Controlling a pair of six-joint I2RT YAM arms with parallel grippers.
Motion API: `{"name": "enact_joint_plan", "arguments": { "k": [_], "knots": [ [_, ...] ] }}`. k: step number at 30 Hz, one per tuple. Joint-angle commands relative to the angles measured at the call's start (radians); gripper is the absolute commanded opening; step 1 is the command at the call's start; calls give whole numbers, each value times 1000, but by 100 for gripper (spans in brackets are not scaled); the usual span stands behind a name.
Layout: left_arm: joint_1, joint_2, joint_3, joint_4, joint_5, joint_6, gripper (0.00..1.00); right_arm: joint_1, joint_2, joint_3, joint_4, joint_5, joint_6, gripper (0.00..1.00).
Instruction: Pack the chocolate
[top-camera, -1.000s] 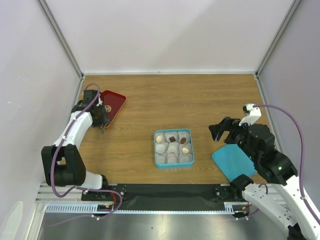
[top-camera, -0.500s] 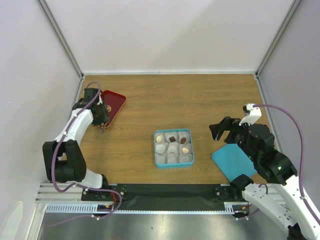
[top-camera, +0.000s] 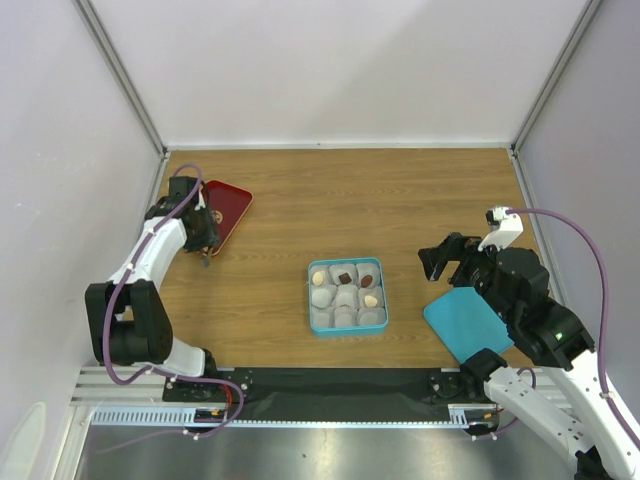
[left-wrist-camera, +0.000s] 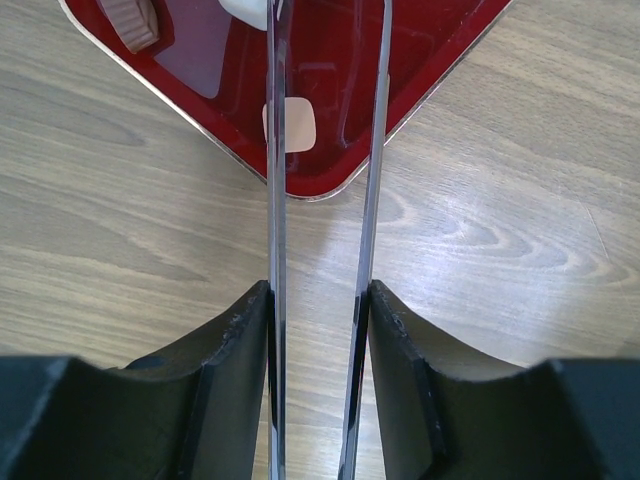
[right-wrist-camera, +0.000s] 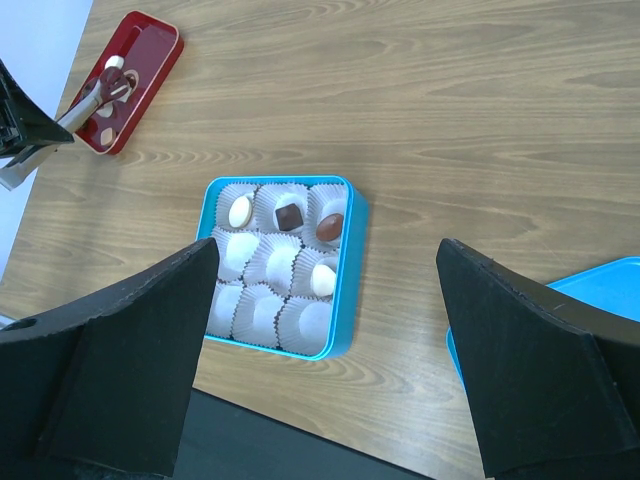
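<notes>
Left wrist view: a small cream square chocolate (left-wrist-camera: 288, 127) lies in the glossy red tray (left-wrist-camera: 440, 40), partly under one blade of the thin metal tongs (left-wrist-camera: 372, 180). In the last second the left gripper (left-wrist-camera: 320, 300) stayed almost still near the tray, so I judge a pick-up is close. It is partly closed, clamping the tongs. The right gripper (top-camera: 438, 258) is wide open and empty.
</notes>
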Motion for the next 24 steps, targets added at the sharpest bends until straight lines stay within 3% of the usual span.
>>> {"name": "enact_joint_plan", "arguments": {
  "k": [1,24],
  "knots": [
    [-7,-18,17,-3,5,20,47,-5,-6,3,30,11,-8,96],
    [-29,-70,82,-98,-41,38,40,-5,-19,23,10,5,5,96]
  ]
}}
